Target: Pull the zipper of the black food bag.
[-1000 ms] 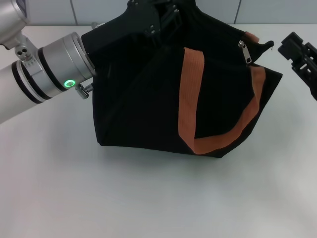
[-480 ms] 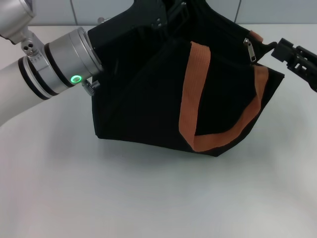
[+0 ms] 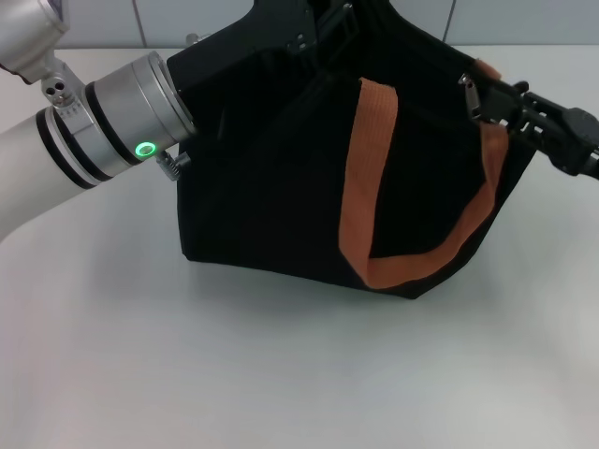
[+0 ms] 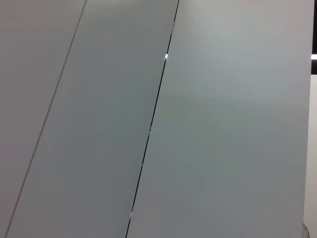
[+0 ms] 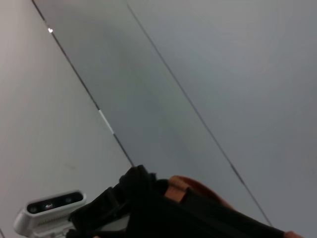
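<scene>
The black food bag (image 3: 271,168) stands on the white table in the head view, its top pulled up into a peak. An orange-brown strap (image 3: 360,178) loops across its front. The silver zipper pull (image 3: 471,96) hangs at the bag's top right corner. My left gripper (image 3: 301,26) is at the bag's top edge and holds the fabric up. My right gripper (image 3: 493,105) has its tip right beside the zipper pull, close to touching it. The right wrist view shows the bag's top (image 5: 163,213) and a strap (image 5: 190,188). The left wrist view shows only wall.
The white table (image 3: 281,374) spreads out in front of and to both sides of the bag. A tiled wall (image 3: 187,19) runs close behind it. My left forearm (image 3: 84,150) lies over the table's left part.
My right gripper has moved left from the table's right edge up to the zipper pull. The left gripper and the bag shifted slightly right early on, then stayed still.
</scene>
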{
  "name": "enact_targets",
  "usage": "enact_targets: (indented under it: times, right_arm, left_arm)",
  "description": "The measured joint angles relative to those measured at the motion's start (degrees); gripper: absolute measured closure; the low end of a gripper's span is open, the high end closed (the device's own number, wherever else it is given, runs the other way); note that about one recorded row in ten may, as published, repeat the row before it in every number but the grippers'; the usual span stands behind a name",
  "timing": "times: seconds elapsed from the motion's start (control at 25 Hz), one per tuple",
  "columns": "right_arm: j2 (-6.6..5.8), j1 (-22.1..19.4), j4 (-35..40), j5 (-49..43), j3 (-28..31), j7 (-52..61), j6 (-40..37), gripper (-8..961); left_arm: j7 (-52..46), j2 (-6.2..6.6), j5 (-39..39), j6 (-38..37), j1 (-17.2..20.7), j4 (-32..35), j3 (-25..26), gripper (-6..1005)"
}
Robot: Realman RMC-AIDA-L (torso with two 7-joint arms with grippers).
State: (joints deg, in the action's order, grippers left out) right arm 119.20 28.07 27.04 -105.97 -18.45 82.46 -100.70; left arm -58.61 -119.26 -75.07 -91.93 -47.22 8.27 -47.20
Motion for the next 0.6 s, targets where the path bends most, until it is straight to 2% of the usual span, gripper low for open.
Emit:
enact_targets:
  times: [0.6]
  right_arm:
    - [0.27,-0.3,-0.2,0.9,-1.0,0.2,-0.4,594]
  left_arm:
    - [0.3,0.00,0.0,0.0,-0.1,-0.8,0.0,879]
